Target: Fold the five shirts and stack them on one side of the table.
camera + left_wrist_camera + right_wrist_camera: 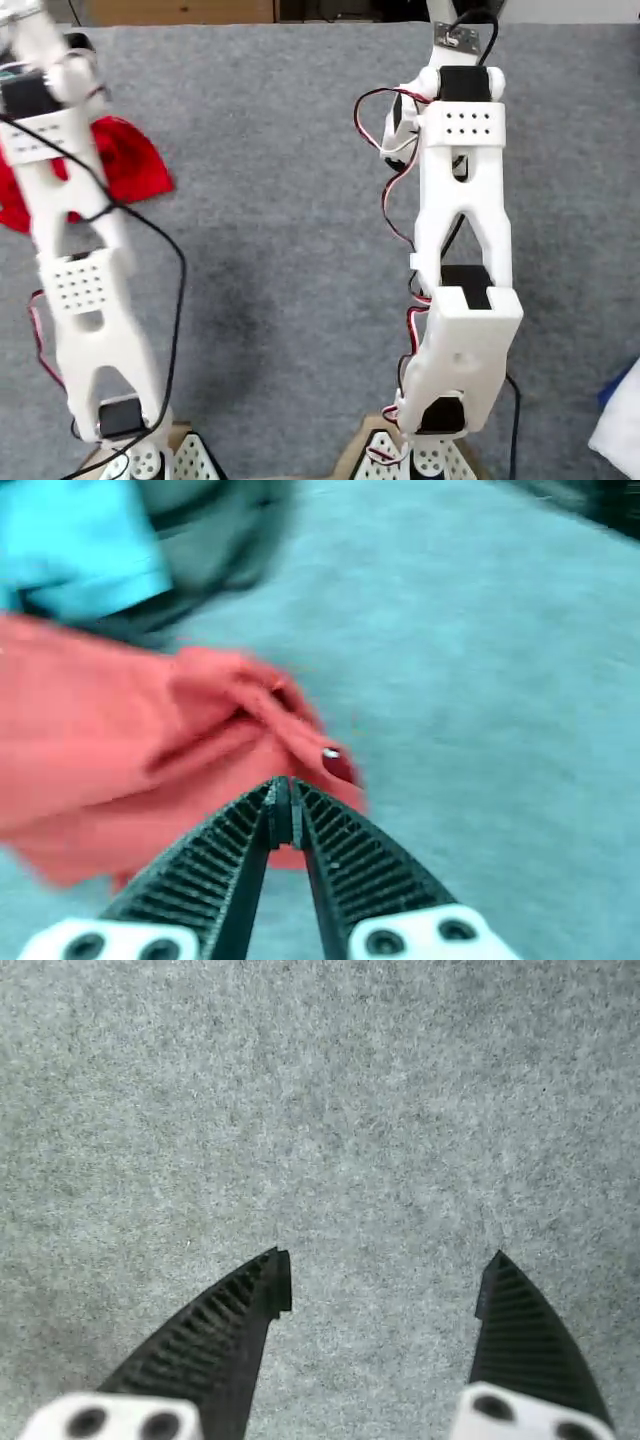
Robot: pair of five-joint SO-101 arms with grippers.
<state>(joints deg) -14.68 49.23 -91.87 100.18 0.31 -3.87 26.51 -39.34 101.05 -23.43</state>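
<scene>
**Item: red shirt, first handling; folding not begun.**
Red shirt (135,165) lies crumpled at the far left of the grey table (280,200), partly under the left arm. Left gripper (290,802): jaws together, judged to be pinching the shirt's near edge, where the folds bunch toward the tips. Right gripper (385,1272): jaws wide apart over bare table, well away from the shirt, holding nothing. A light blue garment (75,540) and a dark garment (215,535) lie just beyond the red one. White and blue cloth (622,420) sits at the near right edge. Step judged: bringing the shirt out for spreading. Next move calls for laying it flat on open table, with the right gripper taking a second corner. Brands, labels, writing: none legible.
</scene>
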